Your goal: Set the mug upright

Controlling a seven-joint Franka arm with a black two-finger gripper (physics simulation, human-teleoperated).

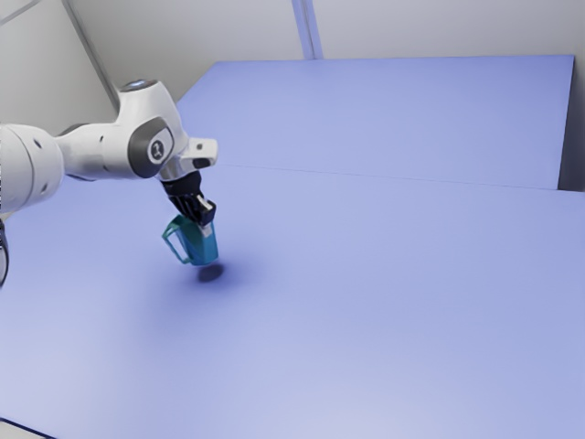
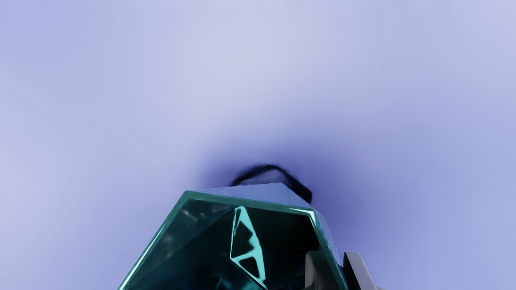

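The teal mug hangs from my gripper in the exterior view, its base low over the table and a dark shadow close under it. It leans slightly, mouth up, with the handle toward the exterior view's left. In the wrist view the open mouth of the mug faces the camera. My gripper is shut on its wall there, one finger inside the mouth and one outside. The handle is hidden in the wrist view.
The blue-violet table stretches around the mug and far toward the exterior view's right. A raised-looking blue panel stands at the back. Part of the table's dark edge shows at the near left corner.
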